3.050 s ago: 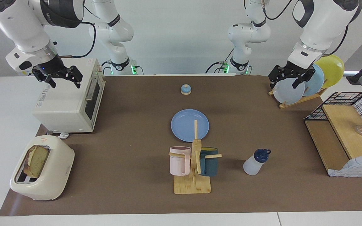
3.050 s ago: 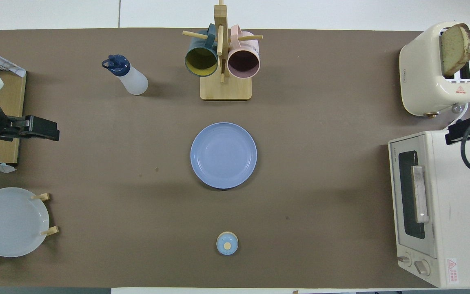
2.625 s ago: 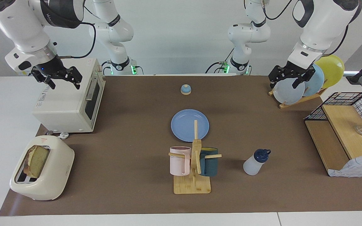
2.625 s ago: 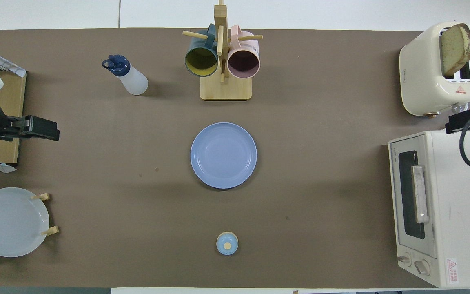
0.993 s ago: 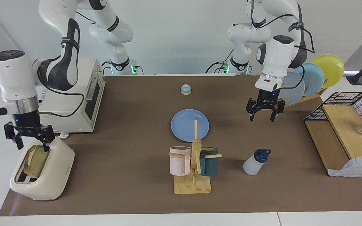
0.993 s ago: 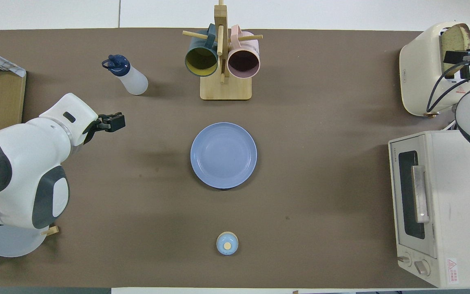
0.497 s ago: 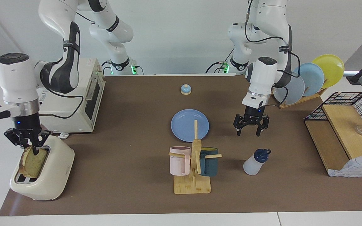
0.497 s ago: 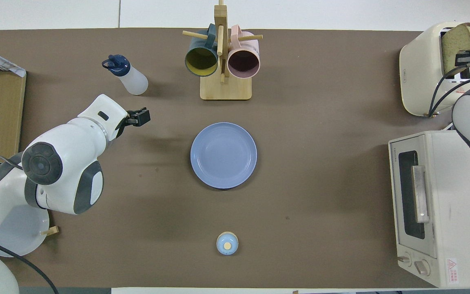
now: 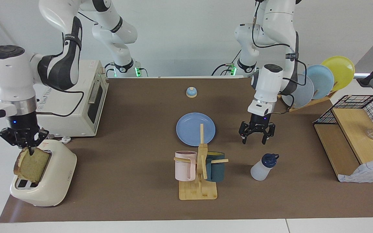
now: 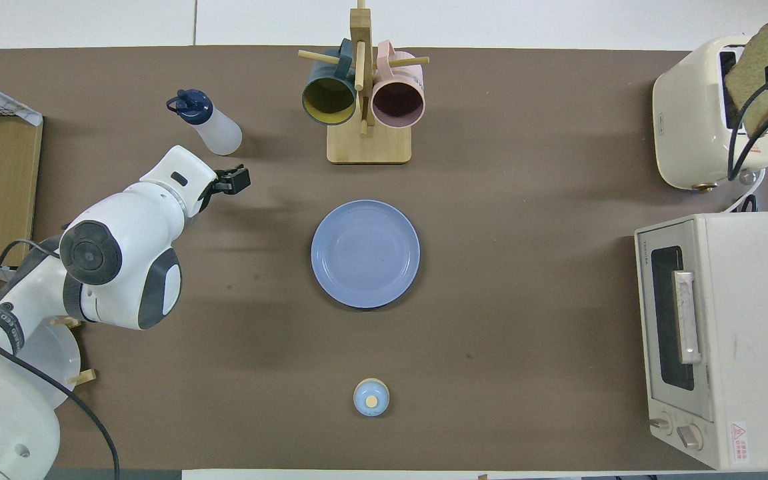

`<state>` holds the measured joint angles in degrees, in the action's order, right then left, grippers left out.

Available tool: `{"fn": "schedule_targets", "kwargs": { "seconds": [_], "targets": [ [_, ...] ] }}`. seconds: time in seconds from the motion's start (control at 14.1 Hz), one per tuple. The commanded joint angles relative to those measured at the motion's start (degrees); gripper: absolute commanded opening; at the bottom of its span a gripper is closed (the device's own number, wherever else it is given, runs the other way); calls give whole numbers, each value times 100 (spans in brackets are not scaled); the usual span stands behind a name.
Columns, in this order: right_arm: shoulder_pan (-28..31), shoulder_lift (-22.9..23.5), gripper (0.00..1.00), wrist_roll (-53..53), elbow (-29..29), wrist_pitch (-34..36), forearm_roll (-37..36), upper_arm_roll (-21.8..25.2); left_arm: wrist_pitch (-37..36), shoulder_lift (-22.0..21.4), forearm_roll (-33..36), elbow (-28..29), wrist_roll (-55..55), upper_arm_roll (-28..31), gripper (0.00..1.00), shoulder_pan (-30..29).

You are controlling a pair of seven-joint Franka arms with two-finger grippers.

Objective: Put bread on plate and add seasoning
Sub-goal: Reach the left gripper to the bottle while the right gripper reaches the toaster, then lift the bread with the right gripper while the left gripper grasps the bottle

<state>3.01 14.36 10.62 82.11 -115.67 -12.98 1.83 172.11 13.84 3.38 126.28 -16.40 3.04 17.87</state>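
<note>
Your plate [image 9: 195, 128] lay at the table's centre. Your left gripper [image 9: 257, 136] hung with jaws spread over the mat near the seasoning [image 9: 264, 167]. Your right gripper [image 9: 28, 147] pinched the bread [image 9: 31, 165] over the toaster [image 9: 55, 181].

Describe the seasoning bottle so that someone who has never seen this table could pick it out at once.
Start at the wooden mug tree standing farther from the robots than the blue plate. Beside it, toward the left arm's end of the table, stands the seasoning bottle, with the open left gripper hanging above the mat close by. Its cloudy white body and navy looped cap set it apart from the mugs.
</note>
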Motion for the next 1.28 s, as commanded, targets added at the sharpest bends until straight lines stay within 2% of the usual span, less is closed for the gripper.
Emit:
{"fn": "schedule_targets", "kwargs": {
  "seconds": [0.0,0.14,0.21,0.35,0.5,0.71,0.99,1.21],
  "targets": [
    [-510,-371,0,-42,-11,622,-55,-43,252,574,75,-410,-161,1087,100,1002],
    [-976,-442,0,-540,76,756,-38,-60,532,838,84,-552,-616,2205,100,1988],
    [-1161,-512,0,-952,190,765,6,-86,743,900,84,-552,-741,2392,100,2140],
    [-1547,-705,0,-1499,558,809,592,-122,1007,1032,-3,-552,-881,2394,100,2159],
    [-1995,-933,0,-2366,1049,678,841,-130,1333,1278,-171,-596,-988,2403,100,2212],
    [-2672,-1303,0,-3617,2165,-146,894,-131,1395,1402,-189,-937,-1014,2394,100,2142],
    [-3639,-1208,0,-4671,2651,-1042,938,-131,1404,1481,-180,-1105,-1058,2394,100,2098],
    [-4000,-962,0,-4945,2845,-1729,938,-131,1474,1656,-162,-1228,-1076,2385,100,2080]
  ]
}}
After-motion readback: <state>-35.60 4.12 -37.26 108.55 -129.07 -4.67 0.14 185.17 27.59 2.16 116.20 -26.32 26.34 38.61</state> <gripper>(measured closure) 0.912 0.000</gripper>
